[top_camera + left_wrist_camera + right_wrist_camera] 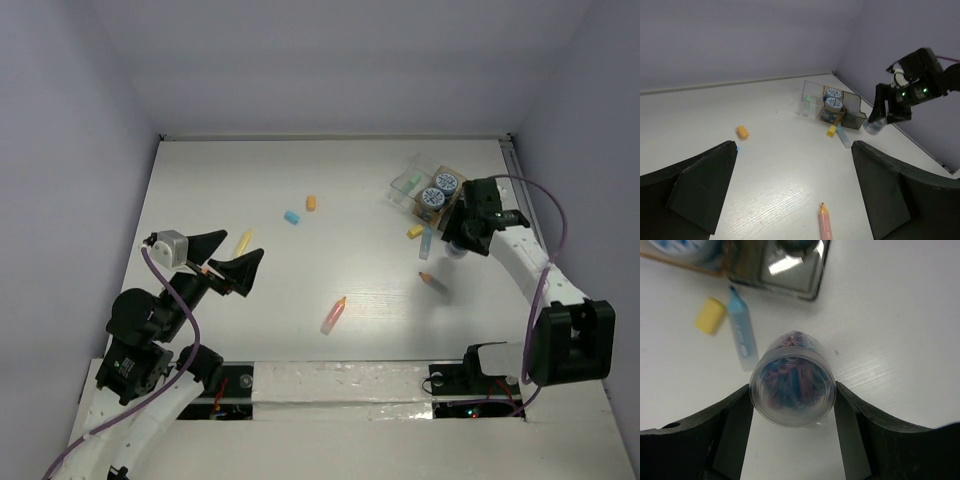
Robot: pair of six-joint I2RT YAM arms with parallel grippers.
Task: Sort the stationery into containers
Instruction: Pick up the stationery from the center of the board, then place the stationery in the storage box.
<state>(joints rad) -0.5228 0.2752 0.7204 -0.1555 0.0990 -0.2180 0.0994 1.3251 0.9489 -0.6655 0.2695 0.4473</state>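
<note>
Tray (pixel 771 286) cut off at top edge of right wrist view, inside just glare, can't make out contents. Jar (pixel 792 385) seen end-on there, so no clue on lid colour. In top view it's mostly hidden behind right claw (pixel 457 246).

Jar itself: clear, round, stuffed with blue and red tangle, too blurry to say what. Right claw pinching it, one finger touching each side. Sits just beside tray, near blue stick (pixel 741 327) and yellow block (pixel 710 322).

Left claw (pixel 228 258) gaping wide, nothing in it, well apart from all that.
</note>
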